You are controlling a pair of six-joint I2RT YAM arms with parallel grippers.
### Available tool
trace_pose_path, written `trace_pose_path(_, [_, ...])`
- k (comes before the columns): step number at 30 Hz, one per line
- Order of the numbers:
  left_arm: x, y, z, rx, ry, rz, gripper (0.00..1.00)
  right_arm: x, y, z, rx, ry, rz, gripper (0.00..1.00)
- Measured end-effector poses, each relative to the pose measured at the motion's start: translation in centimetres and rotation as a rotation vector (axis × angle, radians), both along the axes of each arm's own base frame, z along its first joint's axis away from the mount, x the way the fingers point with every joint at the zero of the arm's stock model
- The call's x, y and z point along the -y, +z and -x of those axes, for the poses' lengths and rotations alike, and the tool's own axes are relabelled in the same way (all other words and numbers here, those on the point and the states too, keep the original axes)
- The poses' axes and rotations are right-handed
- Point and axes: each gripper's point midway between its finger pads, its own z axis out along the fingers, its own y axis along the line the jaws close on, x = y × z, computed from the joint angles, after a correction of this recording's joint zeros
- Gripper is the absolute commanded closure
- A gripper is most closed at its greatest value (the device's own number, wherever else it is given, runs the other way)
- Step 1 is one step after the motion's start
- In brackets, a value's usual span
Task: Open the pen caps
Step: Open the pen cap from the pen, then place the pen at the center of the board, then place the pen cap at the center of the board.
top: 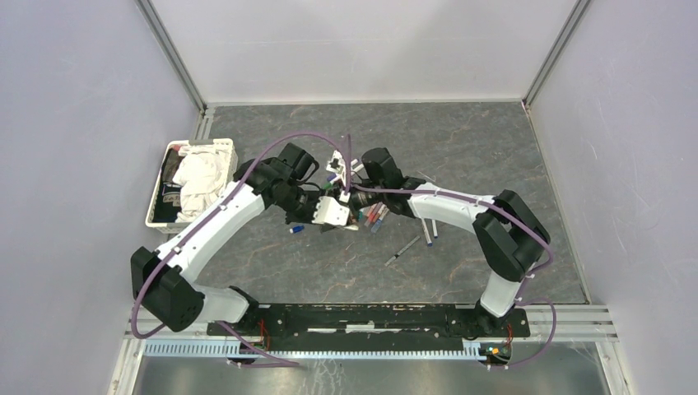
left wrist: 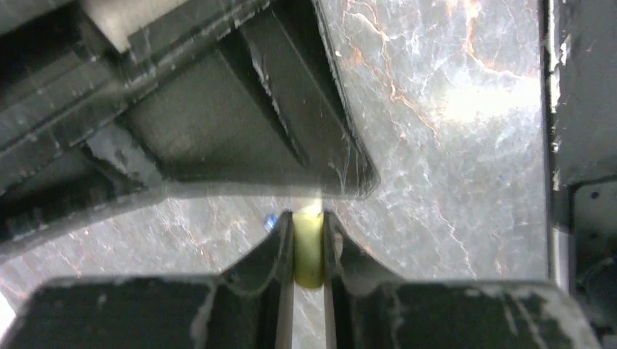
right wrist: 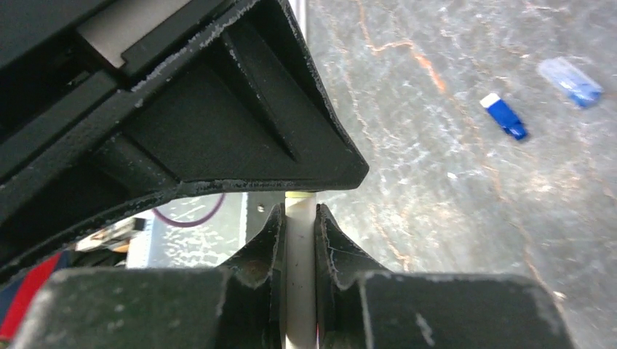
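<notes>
My left gripper (left wrist: 308, 218) is shut on a yellow pen cap (left wrist: 308, 251), which stands between its two fingers. My right gripper (right wrist: 300, 212) is shut on the white barrel of a pen (right wrist: 300, 254). The two grippers face each other closely above the middle of the table, left gripper (top: 336, 211) and right gripper (top: 346, 171); each fills the upper part of the other's wrist view and hides the joint between cap and barrel. Several more pens (top: 374, 216) lie in a heap just right of the grippers. A loose blue cap (right wrist: 504, 116) lies on the table.
A white basket (top: 156, 206) with cloth in it stands at the left. Single pens (top: 428, 230) lie right of the heap, and one more (top: 401, 249) lies nearer the front. A blue cap (top: 296, 229) lies below the left wrist. A pale blue cap (right wrist: 571, 80) lies beside the blue one.
</notes>
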Motion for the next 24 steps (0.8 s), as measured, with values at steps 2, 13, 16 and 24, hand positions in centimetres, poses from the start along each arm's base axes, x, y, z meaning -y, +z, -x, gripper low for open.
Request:
trace_pose_path(2, [-0.4, -0.5, -0.8, 0.025, -0.006, -0.031, 0.98, 0.8, -0.7, -0.3, 0.023, -0.013, 0.018, 1.00])
trace_pose_path(13, [-10.3, 0.3, -6.0, 0.109, 0.247, -0.143, 0.98, 9.9, -7.4, 2.0, -0.166, -0.130, 0.318, 1.00])
trace_pose_path(16, [-8.9, -0.6, -6.5, 0.095, 0.285, -0.060, 0.98, 11.5, -7.3, -0.3, -0.092, -0.247, 0.371, 1.00])
trace_pose_path(24, [-8.3, -7.7, -8.6, -0.031, 0.502, -0.015, 0.98, 23.8, -6.5, -9.3, 0.163, -0.913, 0.556, 1.00])
